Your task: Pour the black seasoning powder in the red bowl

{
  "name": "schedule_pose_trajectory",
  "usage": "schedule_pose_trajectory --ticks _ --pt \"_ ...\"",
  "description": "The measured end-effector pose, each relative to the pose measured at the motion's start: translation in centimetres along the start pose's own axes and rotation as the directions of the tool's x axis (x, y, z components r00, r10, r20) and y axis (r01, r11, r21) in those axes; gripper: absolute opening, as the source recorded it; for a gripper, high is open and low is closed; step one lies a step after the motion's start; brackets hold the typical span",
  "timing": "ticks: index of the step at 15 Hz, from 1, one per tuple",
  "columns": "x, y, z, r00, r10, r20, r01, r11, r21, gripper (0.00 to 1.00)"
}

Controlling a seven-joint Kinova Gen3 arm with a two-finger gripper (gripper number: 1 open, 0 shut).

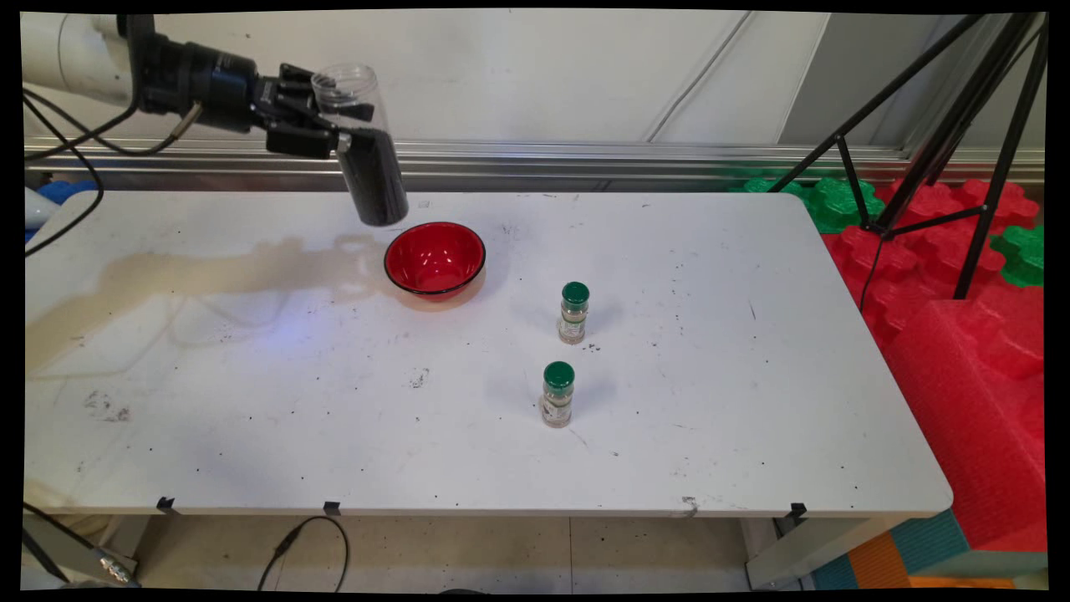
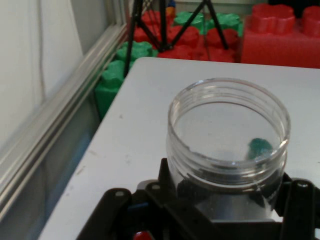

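One clear plastic jar [image 1: 361, 142], open-mouthed and half filled with dark granules, hangs in the black two-finger gripper [image 1: 330, 117], whose fingers are clamped on its upper wall. The jar is held well above the white table [image 1: 251, 418], up and to the left of the red bowl [image 1: 435, 259], leaning a little with its mouth uppermost and its base toward the bowl. In the hand view the threaded rim [image 2: 229, 125] has no lid on it.

To the right of the bowl and nearer the camera, two small green-capped glass spice bottles [image 1: 573, 313] [image 1: 557, 394] stand upright, apart from each other and from the bowl.

The risks, as I judge them: with no lid, any further tip of the jar while it is off to the side of the bowl would drop granules on the table. The smooth wall is gripped near the top only, so the loaded lower half could pivot or slip between the fingers.
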Motion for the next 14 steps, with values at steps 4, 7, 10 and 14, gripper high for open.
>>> schedule_pose_trajectory --ticks 4,7,10,14 --pt "0.6 -1.8 0.0 1.000 0.003 0.016 -0.004 0.999 0.051 0.00" --pt "1.0 -3.0 0.3 1.000 0.008 0.028 -0.011 0.996 0.084 0.00" --pt "1.2 -4.5 0.7 0.999 0.015 0.043 -0.020 0.992 0.123 0.00" --pt "1.4 -6.5 1.5 0.997 0.024 0.068 -0.036 0.985 0.169 0.00"
